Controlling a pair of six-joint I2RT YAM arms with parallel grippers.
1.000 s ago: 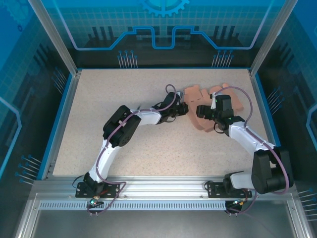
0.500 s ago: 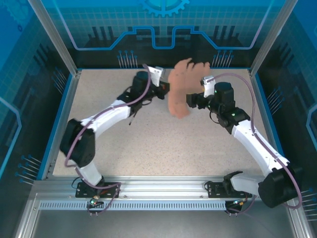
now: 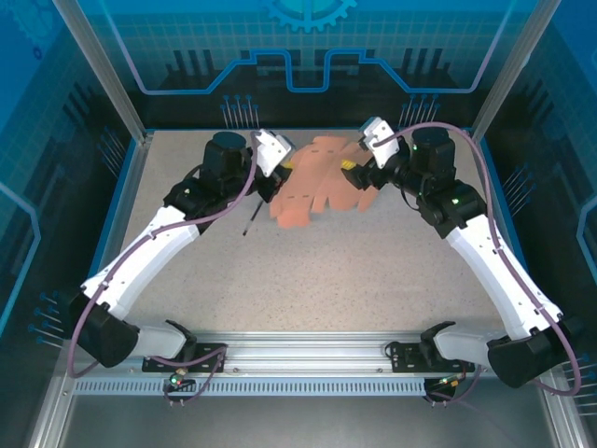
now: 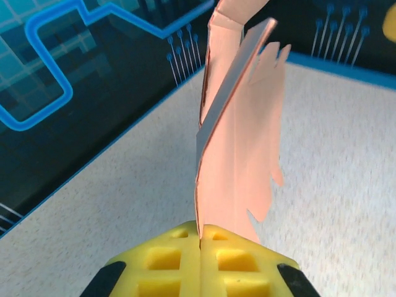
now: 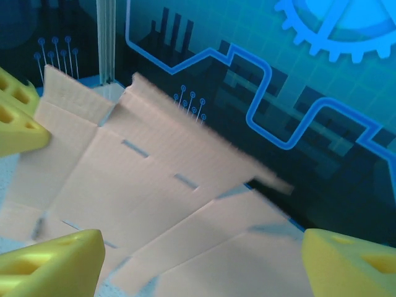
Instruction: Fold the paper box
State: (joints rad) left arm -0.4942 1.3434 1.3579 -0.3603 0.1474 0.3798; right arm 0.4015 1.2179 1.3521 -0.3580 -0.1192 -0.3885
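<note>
Pink card: paper box [image 3: 312, 182], unfolded flat cut-out w/ tabbed flaps, held up off table [image 3: 280, 271] nr far edge, betw. both arms.
Left gripper [image 4: 201, 238]: pinched tight on card's edge.
Right gripper [image 5: 201, 260]: jaws wide apart, card panels just ahead, nothing gripped.
Risk: single-edge pinch, so thin card may droop, twist or slip; a grab off the score lines could crease wrong panel.

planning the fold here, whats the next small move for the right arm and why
Probably close the right gripper on the card. Its jaws stand wide open with the card's near edge seemingly between them, while the left gripper alone pinches the opposite edge, jaws shut, holding the flat cut-out up off the table. A second grip would steady it for folding.
</note>
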